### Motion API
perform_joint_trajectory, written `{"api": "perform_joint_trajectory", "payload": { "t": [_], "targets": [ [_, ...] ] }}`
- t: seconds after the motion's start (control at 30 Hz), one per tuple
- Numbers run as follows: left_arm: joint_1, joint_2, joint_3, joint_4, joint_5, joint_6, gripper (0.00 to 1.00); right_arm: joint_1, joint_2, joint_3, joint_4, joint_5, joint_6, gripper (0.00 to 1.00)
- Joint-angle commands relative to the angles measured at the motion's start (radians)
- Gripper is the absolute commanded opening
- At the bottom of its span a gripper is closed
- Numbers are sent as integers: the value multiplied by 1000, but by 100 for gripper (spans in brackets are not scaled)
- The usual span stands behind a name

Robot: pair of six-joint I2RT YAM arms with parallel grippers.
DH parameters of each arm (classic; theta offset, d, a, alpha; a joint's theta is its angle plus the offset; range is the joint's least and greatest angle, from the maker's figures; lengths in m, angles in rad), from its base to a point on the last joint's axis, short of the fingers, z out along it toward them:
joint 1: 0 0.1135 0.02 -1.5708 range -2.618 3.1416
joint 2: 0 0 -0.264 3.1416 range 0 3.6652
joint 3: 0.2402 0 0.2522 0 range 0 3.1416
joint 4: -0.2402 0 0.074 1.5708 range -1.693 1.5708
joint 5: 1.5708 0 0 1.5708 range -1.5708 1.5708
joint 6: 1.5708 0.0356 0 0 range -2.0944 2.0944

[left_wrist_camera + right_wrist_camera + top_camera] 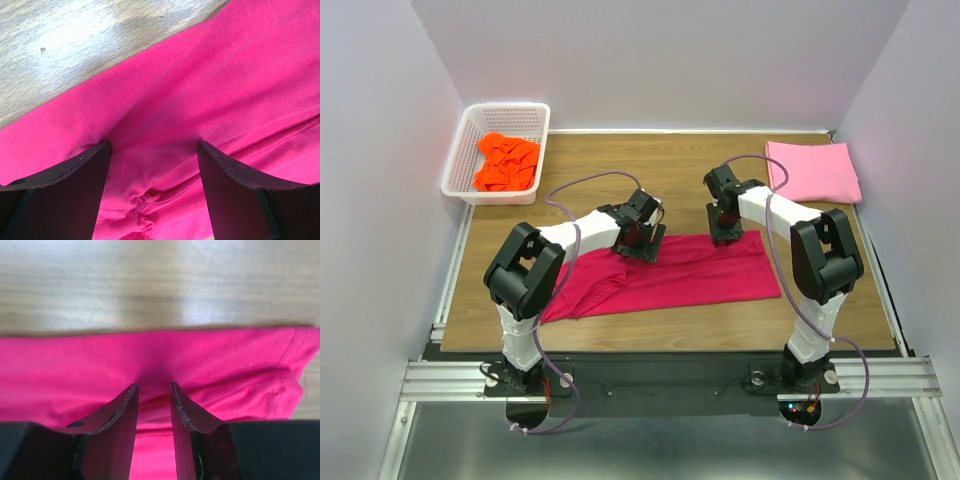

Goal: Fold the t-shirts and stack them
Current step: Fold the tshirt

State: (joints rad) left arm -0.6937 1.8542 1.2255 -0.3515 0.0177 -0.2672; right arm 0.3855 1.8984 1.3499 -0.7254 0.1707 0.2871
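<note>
A crimson-red t-shirt lies as a long folded strip across the middle of the wooden table. My left gripper presses down on its far edge left of centre. In the left wrist view its jaws are open, with cloth bunching between them. My right gripper is on the far edge nearer the strip's right end. In the right wrist view a narrow gap shows between its jaws over the cloth. A folded light pink t-shirt lies at the back right. A bright orange t-shirt lies crumpled in the basket.
A white lattice basket stands at the back left corner. White walls close in the table on three sides. A sleeve of the red shirt trails toward the left arm's base. Bare wood lies behind the grippers.
</note>
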Motion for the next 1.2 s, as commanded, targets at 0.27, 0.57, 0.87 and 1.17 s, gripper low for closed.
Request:
{"api": "perform_joint_trajectory", "payload": {
  "t": [0.27, 0.57, 0.87, 1.17],
  "targets": [
    [-4, -9, 43, -43, -9, 11, 81, -7, -96, -49, -39, 3, 7, 37],
    [-3, -4, 37, -41, -10, 11, 81, -7, -151, -115, -60, 0, 49, 37],
    [-3, -12, 40, -37, -9, 14, 81, -8, -234, -227, -29, 19, 126, 36],
    [-3, -97, 48, -26, -51, -1, 84, -10, -369, -318, 49, 21, 170, 34]
  ]
}}
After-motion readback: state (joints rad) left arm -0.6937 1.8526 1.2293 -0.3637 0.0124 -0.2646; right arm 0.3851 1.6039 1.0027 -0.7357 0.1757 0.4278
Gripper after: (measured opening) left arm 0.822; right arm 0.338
